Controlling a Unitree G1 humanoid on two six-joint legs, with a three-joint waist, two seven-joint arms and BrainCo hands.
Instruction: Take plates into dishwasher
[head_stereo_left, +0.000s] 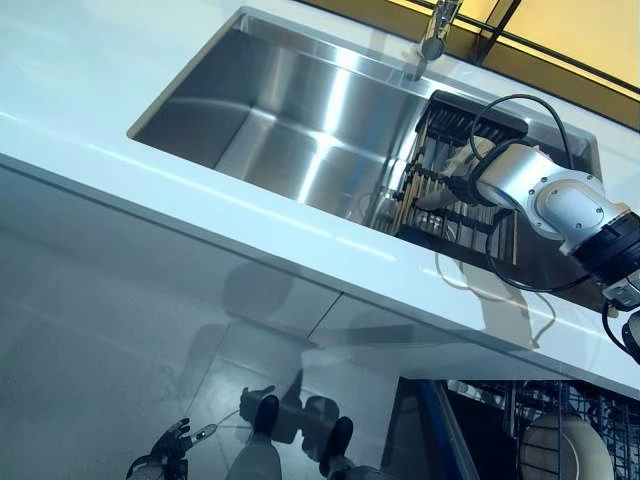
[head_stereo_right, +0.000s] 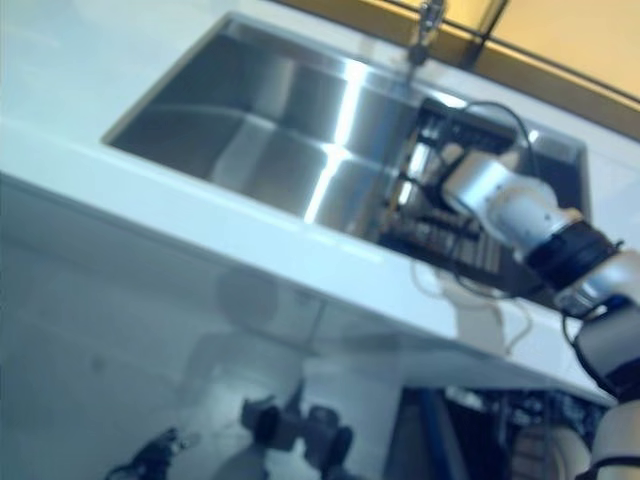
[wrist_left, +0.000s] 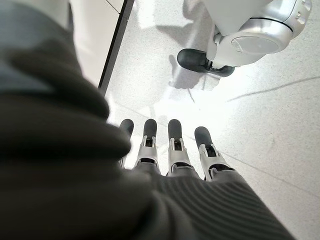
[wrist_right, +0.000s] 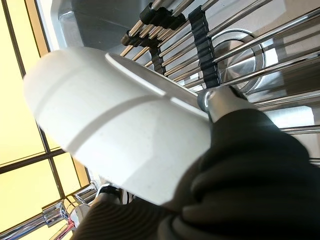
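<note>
Your right hand's fingers (wrist_right: 220, 102) are curled round the rim of a white plate (wrist_right: 115, 130); the right wrist view shows one silver digit pressed on the plate's edge while the dark ribbed cover sits behind it, and the plate's pale underside fills most of that view. So your right hand (head_stereo_left: 470, 185) has the plate in its grip, right over the dish rack (head_stereo_left: 455, 170), whose metal rods and black ribbed holders run just behind the plate. In the eye views the plate itself is hard to make out past the wrist.

The rack stands in the right end of the steel sink (head_stereo_left: 290, 110), under the tap (head_stereo_left: 437, 30) at the far edge of the counter (head_stereo_left: 200, 215). The rest of the sink basin, toward the counter's left, holds nothing you can see. A round drain (wrist_right: 240, 50) shows through the rack's rods.

Your left hand (wrist_left: 170, 150) hangs low below the counter's near edge, its fingers straight and side by side over the pale floor (wrist_left: 260, 115), holding nothing.

Below the counter's near right corner the open dishwasher (head_stereo_left: 560, 430) shows a dark wire basket with one pale plate in it (head_stereo_left: 565, 450) standing on edge.
</note>
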